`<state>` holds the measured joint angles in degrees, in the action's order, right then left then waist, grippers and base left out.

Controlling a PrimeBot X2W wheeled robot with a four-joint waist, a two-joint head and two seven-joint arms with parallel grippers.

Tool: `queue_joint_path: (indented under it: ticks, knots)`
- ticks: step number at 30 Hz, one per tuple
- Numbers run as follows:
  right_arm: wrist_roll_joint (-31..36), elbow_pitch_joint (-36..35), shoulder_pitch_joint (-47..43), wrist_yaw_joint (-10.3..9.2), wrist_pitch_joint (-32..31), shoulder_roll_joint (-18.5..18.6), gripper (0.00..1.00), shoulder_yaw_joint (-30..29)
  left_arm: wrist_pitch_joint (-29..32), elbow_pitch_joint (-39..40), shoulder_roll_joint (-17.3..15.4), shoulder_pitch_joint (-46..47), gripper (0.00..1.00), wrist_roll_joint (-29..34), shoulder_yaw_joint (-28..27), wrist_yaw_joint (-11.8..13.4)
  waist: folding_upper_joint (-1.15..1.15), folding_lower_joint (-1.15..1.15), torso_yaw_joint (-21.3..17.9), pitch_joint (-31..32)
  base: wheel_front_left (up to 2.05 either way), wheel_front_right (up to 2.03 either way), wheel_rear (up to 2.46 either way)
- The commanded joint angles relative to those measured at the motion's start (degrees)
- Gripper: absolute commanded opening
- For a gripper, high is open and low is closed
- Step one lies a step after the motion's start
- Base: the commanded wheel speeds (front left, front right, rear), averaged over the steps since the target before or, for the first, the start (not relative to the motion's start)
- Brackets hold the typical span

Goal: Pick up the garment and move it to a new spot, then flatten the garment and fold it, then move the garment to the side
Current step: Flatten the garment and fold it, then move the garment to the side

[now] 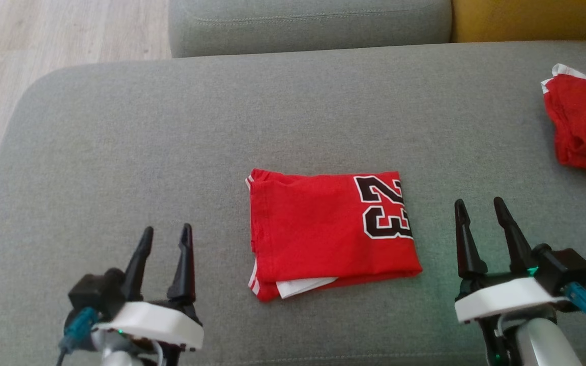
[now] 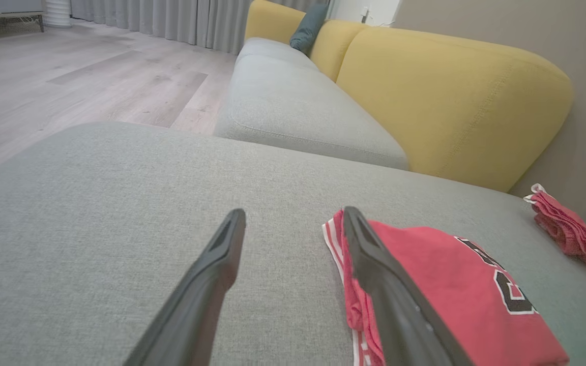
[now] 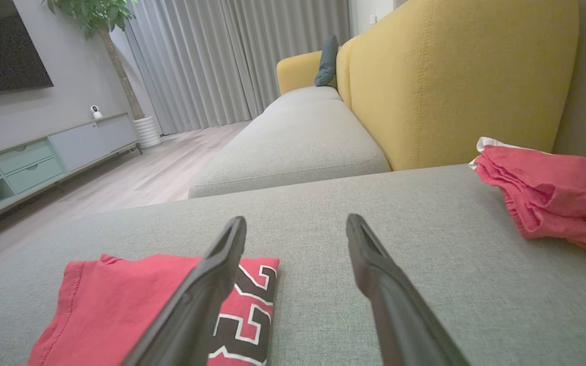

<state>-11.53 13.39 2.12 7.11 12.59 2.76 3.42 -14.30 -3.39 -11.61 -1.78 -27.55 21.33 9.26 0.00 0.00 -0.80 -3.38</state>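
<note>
Fold looks done, move-to-side not yet started. Folded red garment (image 1: 323, 229) flat on sofa seat (image 1: 120, 152), between left end effector (image 1: 167, 227) and right end effector (image 1: 478, 201), touching neither. Both fully spread, holding nothing. Next: pinch all layers at an edge, slide aside without unfolding. Black print reads "23"

Left hand (image 1: 166, 236) and right hand (image 1: 480, 209) both hover low, fingers spread apart, holding nothing.
</note>
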Motion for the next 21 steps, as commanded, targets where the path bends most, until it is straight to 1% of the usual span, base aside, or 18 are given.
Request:
queue_joint_path:
  ticks: [1,11,21]
  knots:
    - [-0.1,-2.4,1.2,0.37,-0.2,0.1,1.00,1.0,-0.7,1.6,0.4,1.7,1.00,0.7,-2.5,-0.5,0.00,0.00,0.1,-0.1,0.00,0.00,0.00]
    - [0.0,-2.3,1.0,0.37,-1.1,0.1,1.00,1.0,-0.7,-0.4,1.9,2.0,1.00,2.2,-3.5,-2.8,0.00,0.00,0.7,-0.2,0.00,0.00,0.00]
    - [0.2,-2.2,1.0,0.37,-1.9,0.1,1.00,1.4,-0.7,-1.4,2.7,1.9,1.00,2.9,-4.3,-3.8,0.00,0.00,0.8,0.0,0.00,0.00,0.00]
